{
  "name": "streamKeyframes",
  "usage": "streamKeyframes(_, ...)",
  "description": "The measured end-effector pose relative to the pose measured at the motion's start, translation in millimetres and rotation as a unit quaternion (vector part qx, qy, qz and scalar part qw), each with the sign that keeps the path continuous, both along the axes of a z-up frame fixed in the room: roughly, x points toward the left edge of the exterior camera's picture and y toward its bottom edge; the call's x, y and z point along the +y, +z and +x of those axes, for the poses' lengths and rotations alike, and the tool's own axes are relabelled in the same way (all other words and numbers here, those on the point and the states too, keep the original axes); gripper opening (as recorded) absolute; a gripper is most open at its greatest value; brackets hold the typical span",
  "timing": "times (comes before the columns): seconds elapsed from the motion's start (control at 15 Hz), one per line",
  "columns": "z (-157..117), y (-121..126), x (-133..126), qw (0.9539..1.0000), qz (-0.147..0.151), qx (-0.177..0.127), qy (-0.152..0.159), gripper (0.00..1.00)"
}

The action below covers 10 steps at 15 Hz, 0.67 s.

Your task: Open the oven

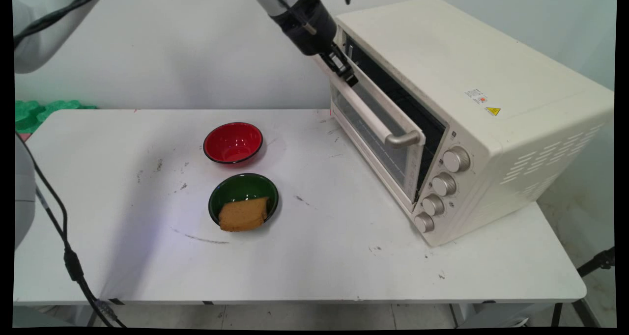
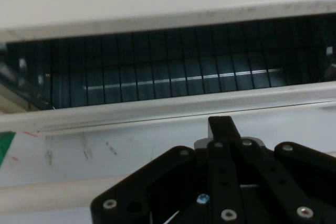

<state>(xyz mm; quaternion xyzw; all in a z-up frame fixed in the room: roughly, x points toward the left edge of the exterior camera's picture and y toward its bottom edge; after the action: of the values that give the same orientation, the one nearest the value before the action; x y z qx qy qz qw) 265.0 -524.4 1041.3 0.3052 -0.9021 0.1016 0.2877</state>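
At the upper far corner of the oven door [image 1: 378, 124], the end effector [image 1: 344, 69] pressed against the door's top edge, its fingers drawn together with nothing gripped between them. The door stood slightly ajar, tilted outward from the top, so that a dark gap showed between it and the oven [image 1: 471, 104] body; in the hand view this gap revealed the dark interior with a wire rack [image 2: 173, 80] catching light. The oven was cream-coloured and boxy, sitting at an angle on the right part of the white tabletop [image 1: 319, 256], with a glass pane in its door, a long cream handle [image 1: 373, 119] ending in a silver bracket, and four silver knobs [image 1: 444, 183] down its near front side. Vent slots and a small yellow warning sticker marked its casing. Well apart to the left sat a red bowl [image 1: 233, 142], and just nearer the camera a green bowl [image 1: 243, 197] holding a tan slice of bread [image 1: 243, 214] that leaned over its near rim.
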Motion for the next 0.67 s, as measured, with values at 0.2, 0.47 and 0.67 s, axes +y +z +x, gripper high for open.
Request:
streamKeyframes(0.2,15,-11,15,0.9999,0.001,0.011,0.006,0.00)
streamKeyframes(0.47,36,-32,35,0.9998,-0.003,0.019,0.006,0.00)
streamKeyframes(0.67,52,-50,51,0.9997,-0.007,0.022,0.005,0.00)
